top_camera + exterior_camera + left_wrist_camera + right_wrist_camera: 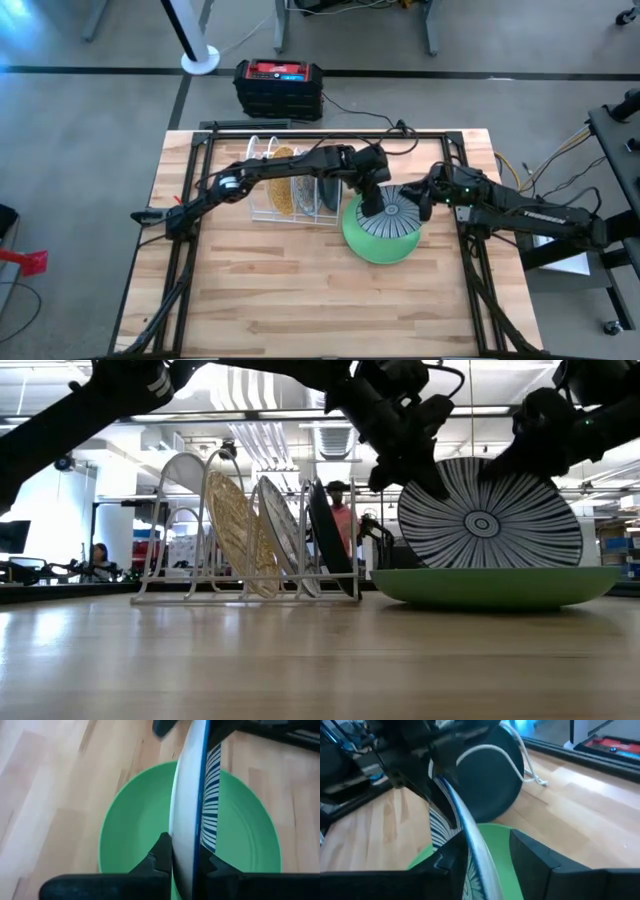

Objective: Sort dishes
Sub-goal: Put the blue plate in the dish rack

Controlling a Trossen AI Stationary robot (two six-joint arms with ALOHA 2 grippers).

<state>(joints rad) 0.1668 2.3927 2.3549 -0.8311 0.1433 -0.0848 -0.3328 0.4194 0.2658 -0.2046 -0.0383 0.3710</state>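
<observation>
A white plate with dark blue radial stripes [490, 515] stands on edge over the light green plate [375, 242], which lies flat on the table right of centre. My left gripper [185, 855] is shut on the striped plate's rim on the rack's side. On the opposite upper rim, my right gripper [490, 855] is open, one finger on each side of the rim. The green plate's rim [490, 585] hides the striped plate's lower edge. In the white wire rack [262, 205] stand a mustard plate [235, 530], a pale plate [285, 535] and a dark plate [330, 540]. My left gripper pinches the striped plate's rim [186, 870] between its two fingers, one on the white back, one on the striped face. The fingers slant down from the table's left and far side. The plate stands on edge, slightly tilted, above the green plate. My right gripper's fingers [535, 860] straddle the rim [475, 852]. One finger lies close against the rim; whether it touches, I cannot tell.
The rack stands just left of the green plate, near the left arm's forearm. A black and red case [280, 85] sits on the floor beyond the far edge. People show in the room behind. Bare wooden tabletop [300, 300] stretches along the near side.
</observation>
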